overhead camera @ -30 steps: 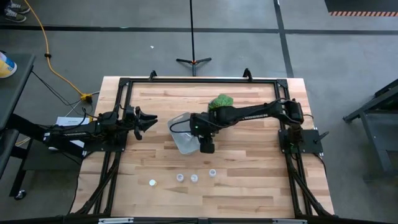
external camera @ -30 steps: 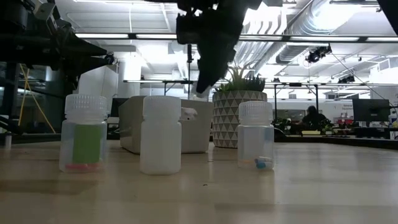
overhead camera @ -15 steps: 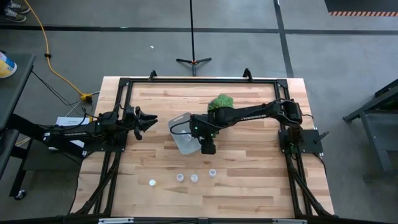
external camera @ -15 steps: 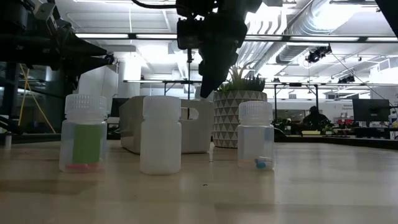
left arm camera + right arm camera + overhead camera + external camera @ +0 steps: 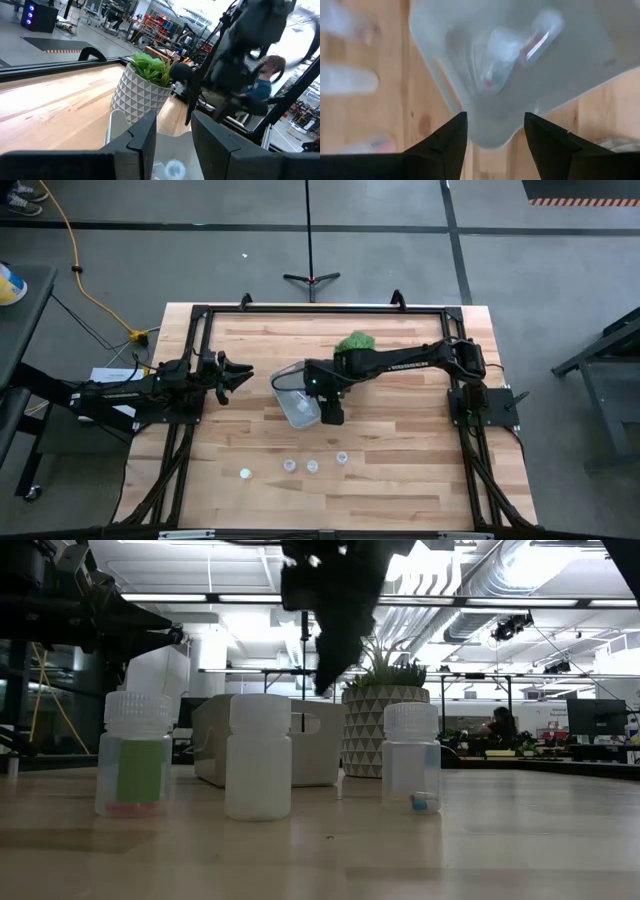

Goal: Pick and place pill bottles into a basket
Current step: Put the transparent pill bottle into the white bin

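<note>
1. Right tool (image 5: 495, 131) hung with fingers spread and empty over the basket (image 5: 296, 402).
2. The right wrist view showed bottles lying inside the basket (image 5: 520, 65).
3. The high view showed four pill bottles (image 5: 312, 466) standing on the desk (image 5: 400, 480).
4. Left tool (image 5: 238, 374), fingers spread, waited at the desk's left.

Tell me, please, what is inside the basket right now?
The right wrist view shows two pill bottles lying inside the basket, blurred, beneath the open right gripper. Whether anything else lies there cannot be told.

High view: overhead, straight down on the table (image 5: 400, 470); low view: tabletop level, close to bottles; both wrist views share the basket (image 5: 530, 65).
</note>
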`<control>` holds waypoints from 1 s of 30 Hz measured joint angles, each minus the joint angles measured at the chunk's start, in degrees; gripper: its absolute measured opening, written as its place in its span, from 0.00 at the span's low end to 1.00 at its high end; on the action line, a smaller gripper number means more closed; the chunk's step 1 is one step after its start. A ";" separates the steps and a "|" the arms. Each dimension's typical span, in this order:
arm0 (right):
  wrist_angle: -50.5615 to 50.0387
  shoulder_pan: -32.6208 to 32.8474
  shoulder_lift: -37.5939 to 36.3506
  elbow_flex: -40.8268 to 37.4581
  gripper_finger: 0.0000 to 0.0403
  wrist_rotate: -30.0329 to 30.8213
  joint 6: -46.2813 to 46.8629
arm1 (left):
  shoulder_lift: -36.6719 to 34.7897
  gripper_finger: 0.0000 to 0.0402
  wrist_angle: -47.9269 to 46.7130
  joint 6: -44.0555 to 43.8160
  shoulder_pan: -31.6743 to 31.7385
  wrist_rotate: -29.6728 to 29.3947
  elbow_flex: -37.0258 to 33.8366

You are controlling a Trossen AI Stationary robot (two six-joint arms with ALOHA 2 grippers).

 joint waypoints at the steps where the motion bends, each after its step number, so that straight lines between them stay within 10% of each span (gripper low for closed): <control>1: -0.01 -0.16 0.00 1.23 0.46 -0.31 0.39 | 0.00 0.39 0.00 0.00 0.00 0.00 0.00; 13: -8.43 7.82 -0.24 17.55 0.39 -6.95 -4.72 | 0.00 0.39 0.00 0.02 0.00 0.00 0.01; 30: -1.27 20.03 -0.07 -1.44 0.61 -0.16 5.34 | -0.02 0.39 -0.02 2.70 0.00 0.02 0.00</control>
